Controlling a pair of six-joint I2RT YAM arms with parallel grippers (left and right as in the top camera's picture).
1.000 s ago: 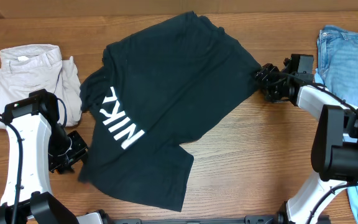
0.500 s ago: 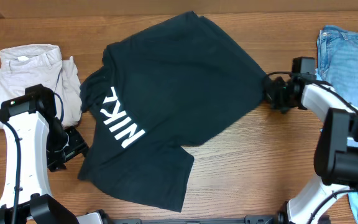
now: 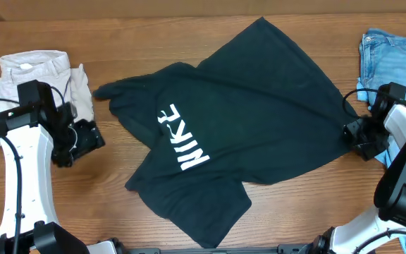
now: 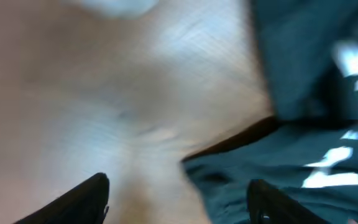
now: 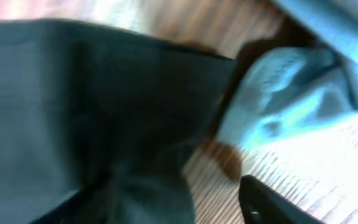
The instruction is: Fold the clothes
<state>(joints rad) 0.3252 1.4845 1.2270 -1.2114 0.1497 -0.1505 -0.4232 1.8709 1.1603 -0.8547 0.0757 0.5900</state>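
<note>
Where the right pincer (image 3: 357,135) meets the cloth, it is open at the right-hand edge of the large black short-sleeved cotton T-shirt (image 3: 259,106), and its wrist view shows dark fabric bunched at the fingers. From that edge the shirt lies rumpled across the middle of the brown wooden worktop (image 3: 294,204), its white block lettering (image 3: 185,137) face up and running diagonally. Light-blue denim jeans (image 3: 390,56) lie just beside this pincer at the right edge. The left pincer (image 3: 90,137) is spread with nothing between its fingers, over bare wood, near the shirt's left side but apart from it. Beige cotton trousers (image 3: 34,70) lie beside it at the far left.
</note>
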